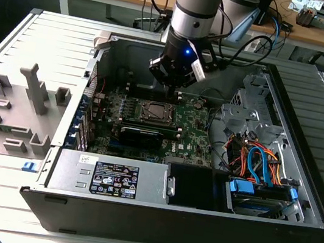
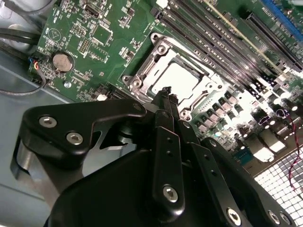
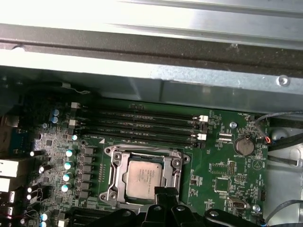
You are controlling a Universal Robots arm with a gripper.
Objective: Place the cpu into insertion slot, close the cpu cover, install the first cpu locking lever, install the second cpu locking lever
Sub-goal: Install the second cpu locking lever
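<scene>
A: Starting closest in, what are we seeing in the second wrist view?

B: We are looking along the gripper (image 2: 166, 92), whose black fingers (image 2: 163, 101) are pressing together into one narrow tip with nothing between them. That tip is hanging just over the edge of the insertion slot (image 2: 142, 80).

A: And the cpu?

B: We are seeing the cpu (image 2: 177, 80) lying flat in the slot, its silver-grey top facing up. The cpu cover (image 2: 201, 75) is lying down around it, framing the chip through its square window. In the first wrist view we are finding the same layout: cpu (image 3: 142, 176) inside the cover (image 3: 118, 172), with the gripper's tip (image 3: 164, 195) touching or nearly touching the cover's edge; we cannot tell which.

A: Farther out?

B: The green motherboard (image 3: 222, 163) is carrying four long black memory slots (image 3: 142, 125) just beyond the socket and a round coin battery (image 3: 244, 145) off to one side.

A: And the exterior view?

B: We are watching the arm (image 1: 195, 9) reaching down into an open computer case (image 1: 298, 198), with the gripper (image 1: 172, 86) hovering just above the socket (image 1: 154, 113). A grey power supply (image 1: 110, 178) is sitting along the case's near wall, and wooden tables (image 1: 323, 36) are standing behind.
</scene>
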